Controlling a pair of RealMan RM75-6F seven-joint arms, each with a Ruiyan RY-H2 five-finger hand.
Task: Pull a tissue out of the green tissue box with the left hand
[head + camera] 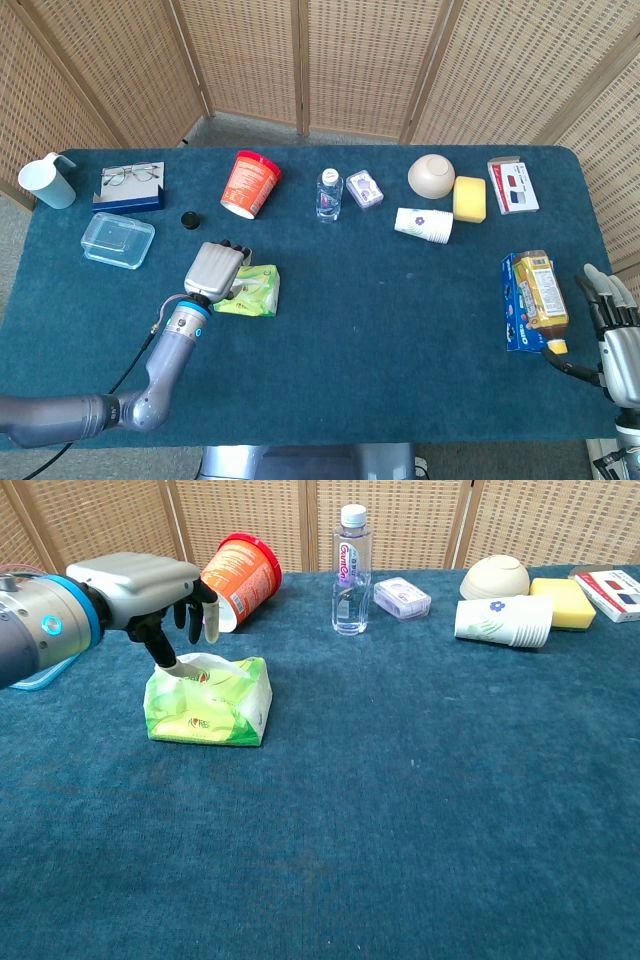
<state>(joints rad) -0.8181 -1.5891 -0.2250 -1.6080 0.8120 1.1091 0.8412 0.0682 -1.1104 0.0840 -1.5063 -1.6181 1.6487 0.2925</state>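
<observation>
I had the bench wide before me. My left hand hung over the green tissue box, directly above it, one finger dipped toward the slot, the others curled above; whether it pinched tissue I could not tell. I judged a firm pinch and a straight upward pull best, since the light pack might lift too. The orange tub lay just beyond the hand, close enough to knock. My right hand idled, fingers spread, far off.
</observation>
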